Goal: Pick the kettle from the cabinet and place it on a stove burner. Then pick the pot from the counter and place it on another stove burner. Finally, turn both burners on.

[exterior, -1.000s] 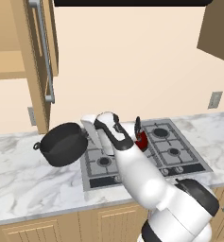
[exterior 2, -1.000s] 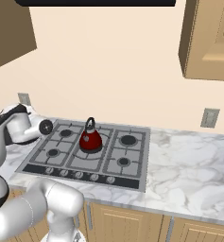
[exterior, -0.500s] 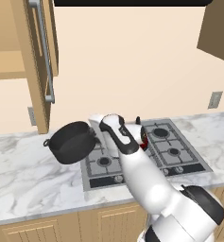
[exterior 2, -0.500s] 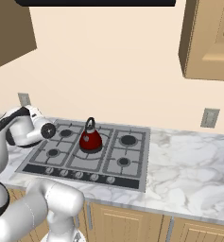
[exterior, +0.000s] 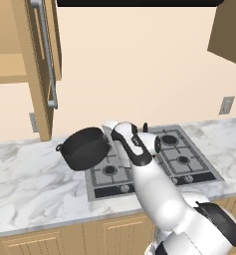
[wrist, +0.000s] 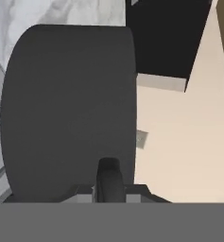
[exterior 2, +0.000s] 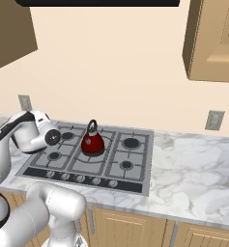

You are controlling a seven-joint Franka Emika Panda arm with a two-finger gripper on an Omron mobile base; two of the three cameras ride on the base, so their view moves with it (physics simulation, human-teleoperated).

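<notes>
Red glossy kettle (exterior 2: 92, 143) sits on its burner; your gripper (wrist: 109, 182), clamped on the matte black pot (exterior: 84, 148), needs another burner, then knobs.

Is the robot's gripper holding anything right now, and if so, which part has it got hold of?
Yes. The gripper is shut on the wide matte black pot, gripping the small handle at its side. The pot hangs tilted in the air, over the left edge of the grey steel cooktop.

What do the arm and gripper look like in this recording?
The arm is glossy white, built of rounded, bulbous segments with dark grey to black bands at the joints. A black disc caps one joint in the right base view. The gripper has small dark fingers. No cables or markings are visible.
</notes>
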